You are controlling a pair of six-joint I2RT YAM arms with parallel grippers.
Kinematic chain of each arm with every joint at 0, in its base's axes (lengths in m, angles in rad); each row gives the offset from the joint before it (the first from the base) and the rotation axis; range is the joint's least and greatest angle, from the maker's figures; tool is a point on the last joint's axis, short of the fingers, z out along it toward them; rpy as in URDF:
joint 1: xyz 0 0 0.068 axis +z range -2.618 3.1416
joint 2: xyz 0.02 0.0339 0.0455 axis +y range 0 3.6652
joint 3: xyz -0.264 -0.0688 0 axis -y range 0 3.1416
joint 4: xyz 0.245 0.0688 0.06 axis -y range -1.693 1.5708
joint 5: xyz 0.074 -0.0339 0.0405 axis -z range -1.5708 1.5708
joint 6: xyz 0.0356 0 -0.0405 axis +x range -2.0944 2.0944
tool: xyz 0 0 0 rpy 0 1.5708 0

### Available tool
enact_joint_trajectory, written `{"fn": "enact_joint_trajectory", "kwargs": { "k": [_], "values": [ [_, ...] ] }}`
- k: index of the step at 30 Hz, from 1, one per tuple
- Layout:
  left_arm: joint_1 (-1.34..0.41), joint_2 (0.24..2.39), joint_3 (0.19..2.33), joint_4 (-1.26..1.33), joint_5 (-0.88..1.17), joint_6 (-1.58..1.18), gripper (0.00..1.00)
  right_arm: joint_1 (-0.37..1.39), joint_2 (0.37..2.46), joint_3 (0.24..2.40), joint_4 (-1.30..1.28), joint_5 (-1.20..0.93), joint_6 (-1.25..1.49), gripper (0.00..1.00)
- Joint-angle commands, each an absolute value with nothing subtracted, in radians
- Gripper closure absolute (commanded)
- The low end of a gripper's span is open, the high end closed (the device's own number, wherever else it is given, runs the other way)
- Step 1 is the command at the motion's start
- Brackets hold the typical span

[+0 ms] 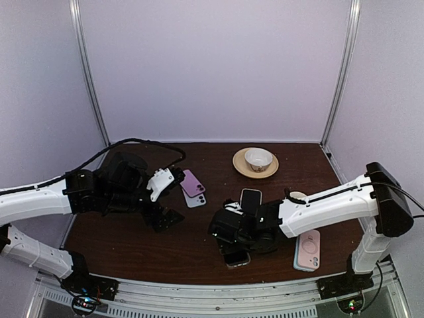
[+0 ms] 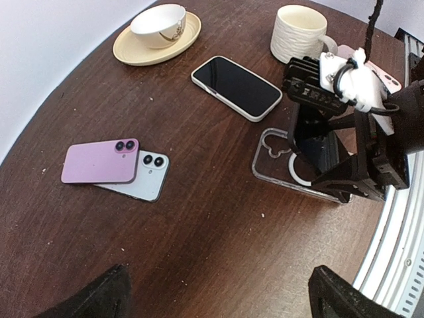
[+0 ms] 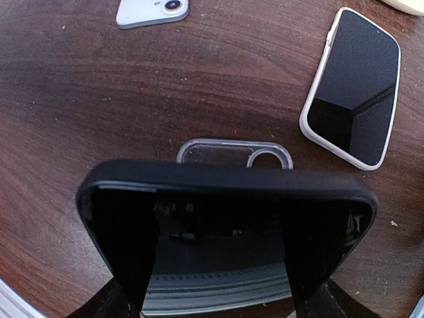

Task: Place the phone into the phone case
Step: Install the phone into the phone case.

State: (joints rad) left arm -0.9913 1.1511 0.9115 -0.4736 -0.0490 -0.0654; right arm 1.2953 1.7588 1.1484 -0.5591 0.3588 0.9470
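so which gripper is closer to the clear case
Right. The right gripper is just over the clear case, holding a black phone; the left gripper sits open by the pink phone.

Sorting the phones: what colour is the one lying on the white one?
The top phone is pink, clearest in the left wrist view.

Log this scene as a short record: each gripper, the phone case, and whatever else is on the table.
right gripper: shut on black phone, held off the table
clear case: flat on table, empty, under the right gripper
left gripper: open, holding nothing
stack: pink phone on white phone
also: cased phone screen up, bowl on saucer, mug
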Motion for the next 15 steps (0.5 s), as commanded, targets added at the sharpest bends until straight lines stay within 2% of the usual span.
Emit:
{"fn": "enact_joint_trajectory", "kwargs": {
  "k": [1,15],
  "values": [
    [-0.981,1.149,0.934,-0.463,-0.048,-0.069,0.03,1.290,1.776,1.214,-0.648,0.368,0.970,1.00],
    [-0.970,1.145,0.934,-0.469,-0.039,-0.071,0.02,1.291,1.817,1.252,-0.687,0.356,0.969,1.00]
  ]
}}
